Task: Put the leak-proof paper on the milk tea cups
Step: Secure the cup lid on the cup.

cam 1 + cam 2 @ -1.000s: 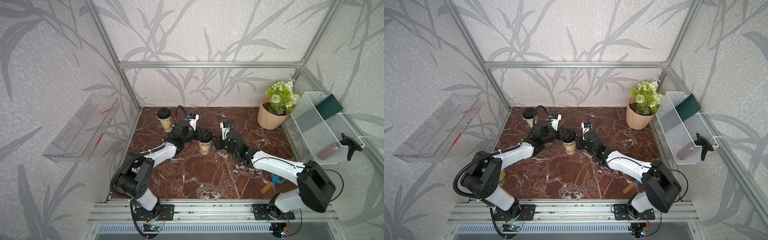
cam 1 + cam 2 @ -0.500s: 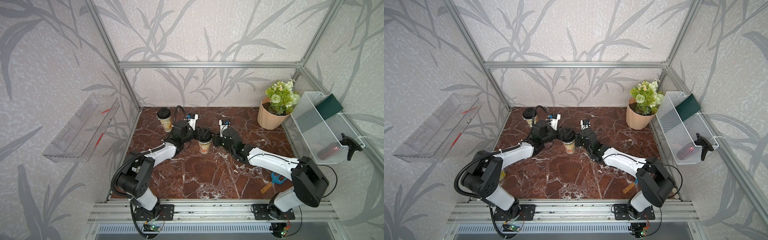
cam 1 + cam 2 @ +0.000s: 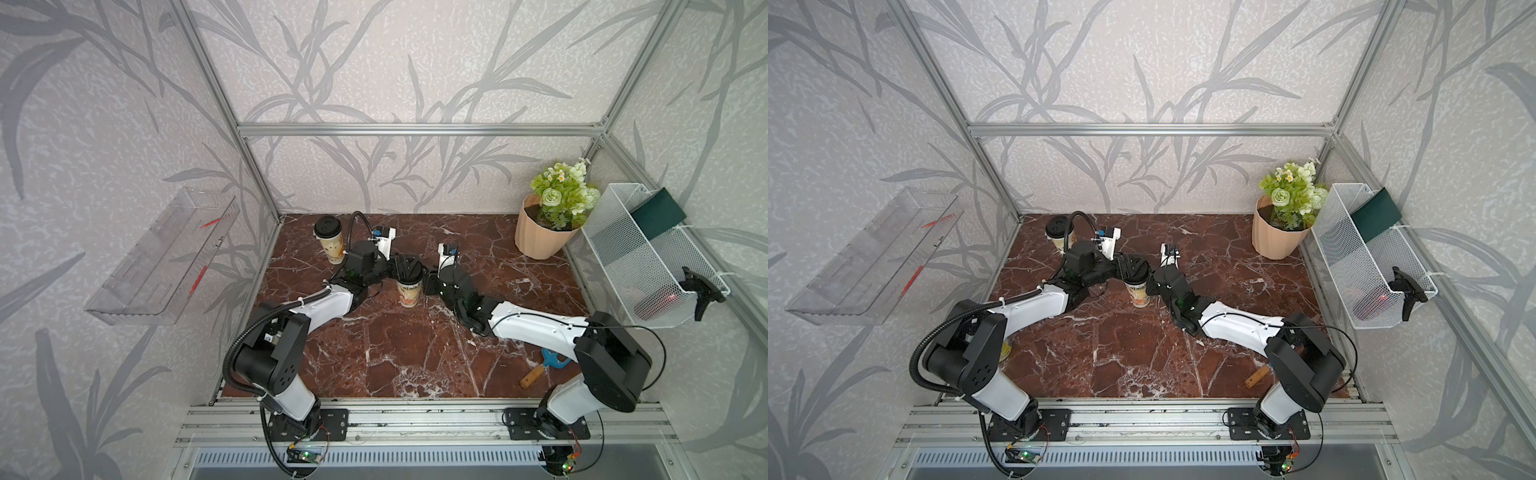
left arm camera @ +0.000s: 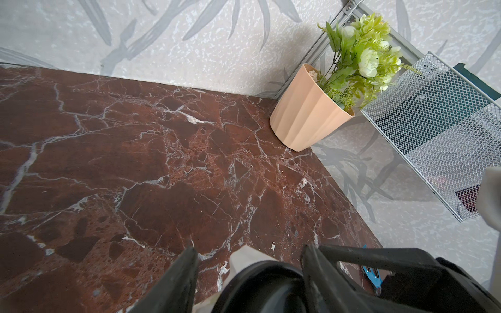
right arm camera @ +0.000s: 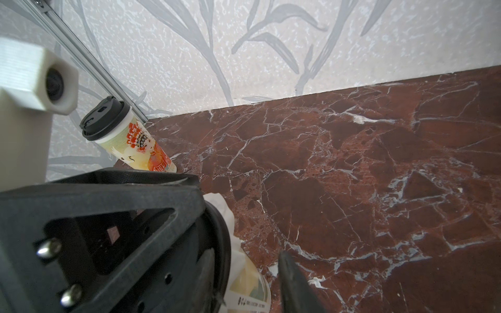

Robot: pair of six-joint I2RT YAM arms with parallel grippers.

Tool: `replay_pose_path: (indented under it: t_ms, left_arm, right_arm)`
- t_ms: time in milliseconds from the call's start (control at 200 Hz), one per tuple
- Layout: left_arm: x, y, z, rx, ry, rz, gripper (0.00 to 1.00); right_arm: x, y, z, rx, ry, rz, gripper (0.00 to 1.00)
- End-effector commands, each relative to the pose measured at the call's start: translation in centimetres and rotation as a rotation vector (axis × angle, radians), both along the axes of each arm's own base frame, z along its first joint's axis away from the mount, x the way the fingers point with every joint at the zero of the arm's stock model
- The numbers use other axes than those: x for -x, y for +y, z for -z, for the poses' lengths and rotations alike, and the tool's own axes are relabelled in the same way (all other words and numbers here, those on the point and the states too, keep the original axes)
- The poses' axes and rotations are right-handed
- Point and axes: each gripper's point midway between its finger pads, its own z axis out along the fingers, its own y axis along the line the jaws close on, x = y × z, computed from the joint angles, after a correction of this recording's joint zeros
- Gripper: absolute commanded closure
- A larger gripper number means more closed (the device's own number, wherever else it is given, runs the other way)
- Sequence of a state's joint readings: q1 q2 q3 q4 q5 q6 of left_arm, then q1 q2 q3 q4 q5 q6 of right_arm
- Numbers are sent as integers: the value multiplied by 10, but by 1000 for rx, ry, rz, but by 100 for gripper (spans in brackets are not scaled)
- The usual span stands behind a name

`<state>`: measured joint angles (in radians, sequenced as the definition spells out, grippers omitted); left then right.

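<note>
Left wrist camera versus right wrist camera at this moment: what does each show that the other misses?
Left wrist only: the peach flower pot, the white mesh basket and a bit of a blue tool. Right wrist only: the lidded cup by the back wall and the printed side of the centre cup. Both: the marble tabletop, the black lid on the centre cup and whitish paper sticking out beneath it.

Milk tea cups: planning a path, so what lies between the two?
Between the far cup and the centre cup, the left arm's wrist, in both top views.
</note>
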<state>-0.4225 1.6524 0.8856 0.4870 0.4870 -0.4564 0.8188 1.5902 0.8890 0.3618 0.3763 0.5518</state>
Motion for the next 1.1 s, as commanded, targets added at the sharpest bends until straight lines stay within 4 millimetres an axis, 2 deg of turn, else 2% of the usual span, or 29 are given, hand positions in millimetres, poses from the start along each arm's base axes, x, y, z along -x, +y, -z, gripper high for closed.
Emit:
replay_pose_path:
  t_ms: [0,155,245,260,505,590,655,715,820,1095]
  left_arm:
    - [66,33,161,-312,445,2,38]
    - [68,32,164,-311,451,6,38]
    - [69,33,165,-315,453,5,38]
    - [69,33,165,-316,451,7,38]
    - [69,34,163,-325,454,4,38]
    - [69,34,163,-328,454,7,38]
    - [69,35,164,-330,458,6,38]
    - [69,34,164,-331,461,10,38]
    - [68,33,165,-332,462,13,38]
    - [70,33,168,-343,476,32,38]
  right_arm:
    - [76,-1,145,275,373,-187,60]
    - [84,-1,151,276,377,-185,60]
    - [80,0,139,273,342,-189,60]
    - [78,2,127,259,315,-188,60]
    - [46,7,10,200,104,-202,59]
    - [43,7,-22,179,40,-208,59]
    - [45,9,-38,153,10,-223,59]
    - [48,16,-44,126,1,-267,59]
    - [51,28,-41,107,20,-314,58]
    - [32,30,-30,116,41,-275,58]
